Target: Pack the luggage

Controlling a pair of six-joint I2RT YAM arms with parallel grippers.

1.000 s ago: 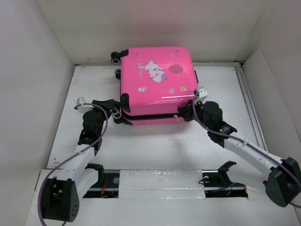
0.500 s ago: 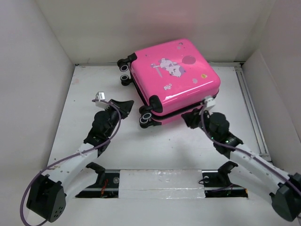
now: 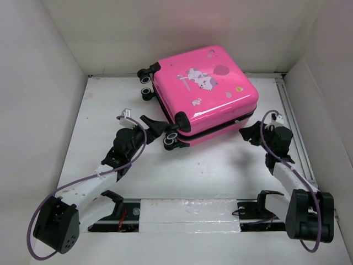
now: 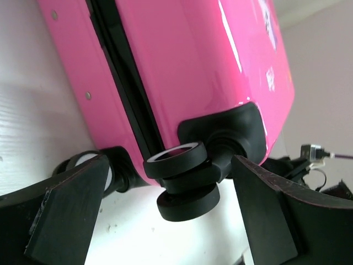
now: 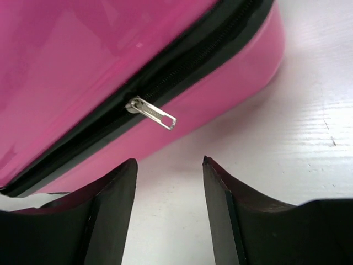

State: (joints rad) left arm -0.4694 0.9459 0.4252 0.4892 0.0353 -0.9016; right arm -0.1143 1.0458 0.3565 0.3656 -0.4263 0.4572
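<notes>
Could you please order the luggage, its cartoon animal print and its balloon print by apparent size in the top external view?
1. The luggage, by far the largest.
2. The cartoon animal print on its lid.
3. The balloon print, clearly smaller than the animal.

Luggage [image 3: 204, 91] shell: hard plastic, smooth, high gloss. Zip band [image 5: 193, 61]: black woven cloth, matt. Zip pull [image 5: 154, 114]: bright metal. Wheels [image 4: 185, 185], 7 o'clock corner: black plastic, dull sheen. Table [image 3: 193, 165]: white, matt, faintly grained.
</notes>
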